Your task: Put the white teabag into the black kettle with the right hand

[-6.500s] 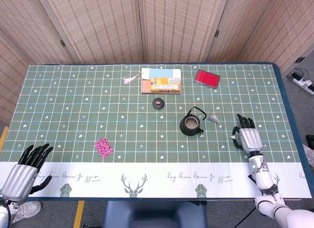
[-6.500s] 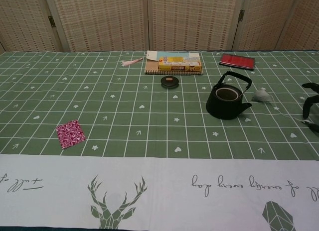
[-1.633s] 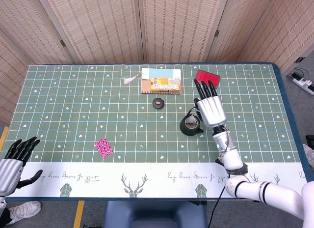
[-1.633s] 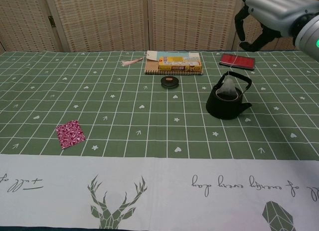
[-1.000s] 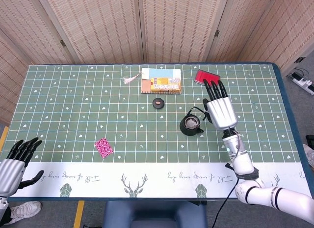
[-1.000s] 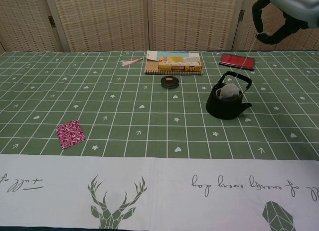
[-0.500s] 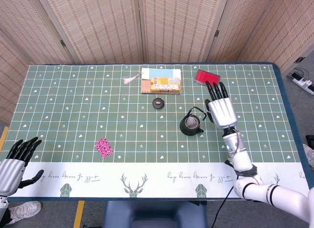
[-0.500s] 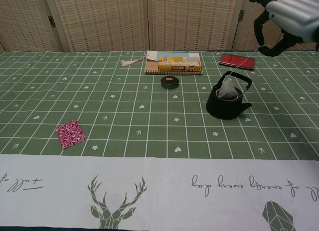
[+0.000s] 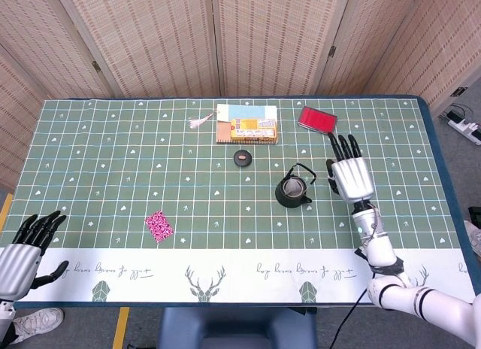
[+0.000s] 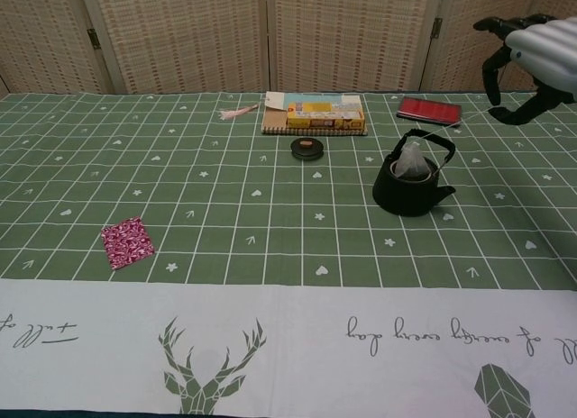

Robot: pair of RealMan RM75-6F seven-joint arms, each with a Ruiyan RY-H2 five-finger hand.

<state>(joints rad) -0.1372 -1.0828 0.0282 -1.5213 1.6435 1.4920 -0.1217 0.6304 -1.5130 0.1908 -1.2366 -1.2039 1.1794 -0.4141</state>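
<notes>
Lowering stage: teabag [image 10: 414, 160] sits in the mouth of the kettle [image 10: 411, 189], top still peaking above the rim. Its string runs taut up and right to the right hand [image 10: 532, 65], pinched between thumb and a finger, the rest spread. Next, probably: slacken, release string so bag settles. Left hand [image 9: 26, 247] idle, spread, near-left edge.

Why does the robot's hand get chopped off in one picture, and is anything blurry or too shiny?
Chest view: the silver right hand runs off the right edge, so only part shows; the black kettle and white teabag look sharp, with soft, even light. Head view: the whole right hand fits, no glare on the green checked tablecloth, and shadows are faint.
</notes>
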